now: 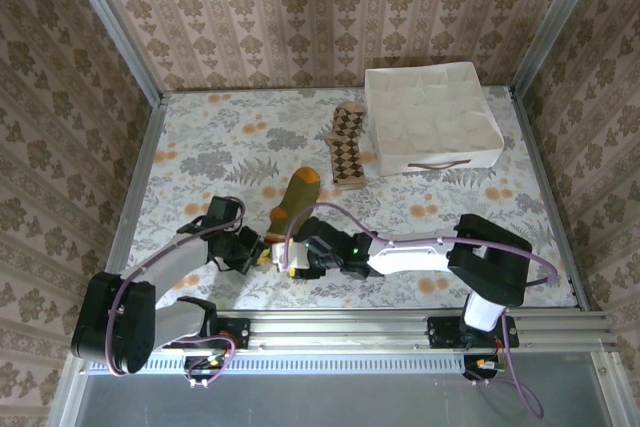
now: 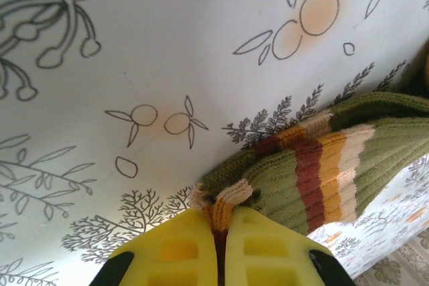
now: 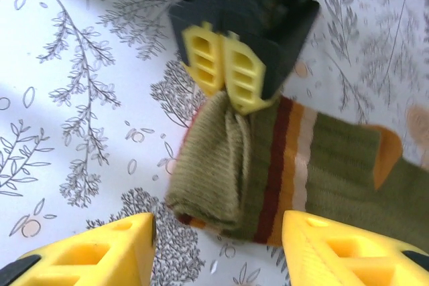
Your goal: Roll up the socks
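I can read nothing in my views: no word, number, brand or sign (the flowered tablecloth (image 1: 200, 147) and the wallpaper (image 1: 300, 7) carry ornament only, not lettering).

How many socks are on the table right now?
2. The olive sock lies in front of the arms, its striped end pinched in the left gripper's fingers; the argyle sock lies farther back, beside the white box.
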